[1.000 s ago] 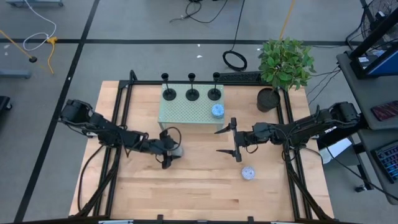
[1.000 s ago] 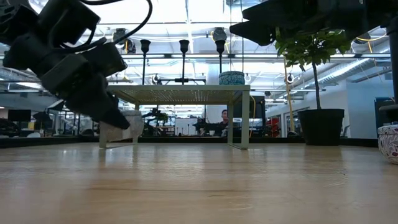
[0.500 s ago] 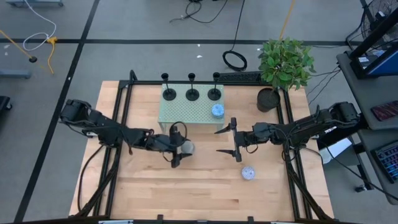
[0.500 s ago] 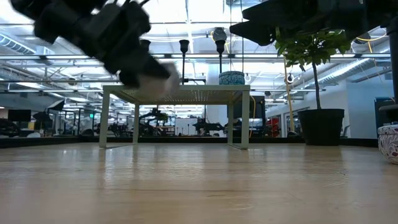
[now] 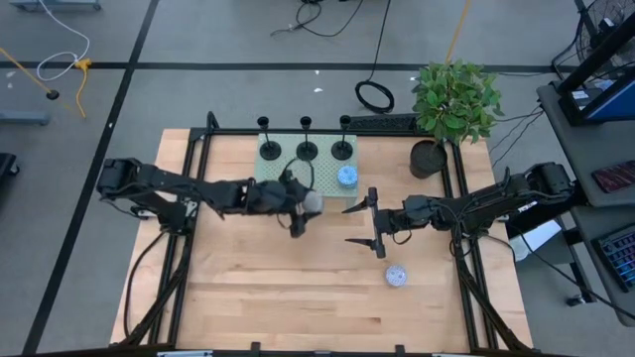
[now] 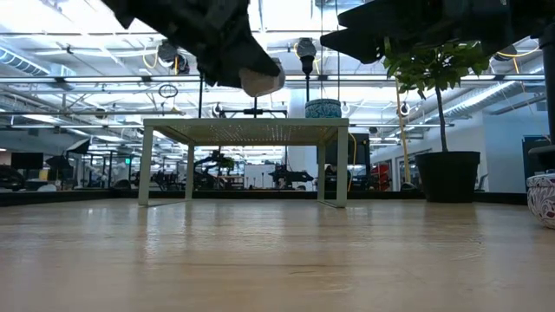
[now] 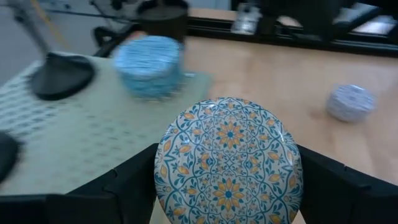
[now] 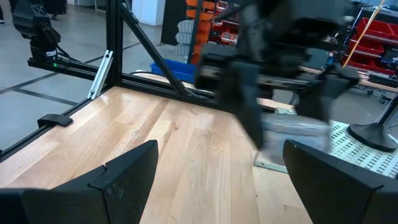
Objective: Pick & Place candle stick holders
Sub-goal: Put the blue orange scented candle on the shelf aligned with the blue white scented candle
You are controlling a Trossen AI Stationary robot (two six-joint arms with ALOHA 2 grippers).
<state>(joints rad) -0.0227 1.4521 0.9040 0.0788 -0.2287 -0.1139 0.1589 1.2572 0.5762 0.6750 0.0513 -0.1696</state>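
Jaws of the left gripper [image 5: 306,203] pinch a round patterned jar [image 7: 228,164] — its lid, blue and orange florals on white, fills the left wrist view between the two dark fingers [image 7: 134,180]. From above, that gripper hangs over the near right part of the green stand [image 5: 273,178], and in the low view it is raised above the stand's top. Jaws of the right gripper [image 5: 362,222] are spread wide, holding nothing, above bare table [image 5: 298,288] to the right of the stand.

Largest on the table is the leafy plant [image 5: 454,99] in its black pot [image 5: 427,159] at the far right corner. Next comes the green perforated stand, set against the far edge. Along its far side stand the three candle stick holders [image 5: 306,149] in a row, upright on their disc bases, well apart from both grippers. A blue patterned jar [image 5: 346,177] sits on the stand's right end, just beside the left gripper. Smallest — a pale patterned jar [image 5: 396,275] lies on the wood near the right arm.
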